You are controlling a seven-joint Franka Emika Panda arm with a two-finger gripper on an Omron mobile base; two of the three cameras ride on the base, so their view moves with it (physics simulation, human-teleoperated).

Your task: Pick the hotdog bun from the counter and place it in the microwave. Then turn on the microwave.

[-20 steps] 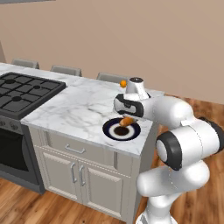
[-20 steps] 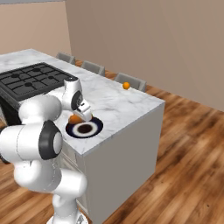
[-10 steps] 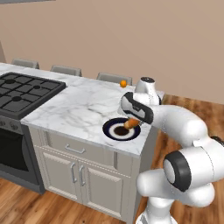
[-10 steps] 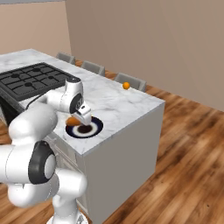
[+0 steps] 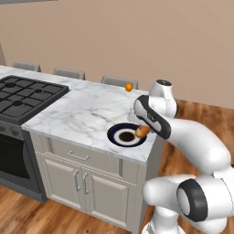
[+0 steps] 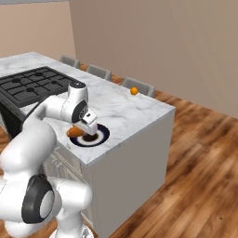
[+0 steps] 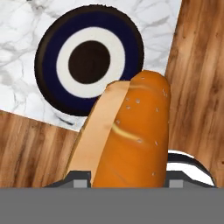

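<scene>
The hotdog bun (image 7: 131, 135) is clamped in the gripper (image 5: 142, 131), lifted just above the dark-rimmed plate (image 5: 116, 139) at the near right corner of the counter (image 5: 82, 114). Its long axis is seen running straight out from the fingers. No microwave can be made out, so its direction cannot be told.
</scene>
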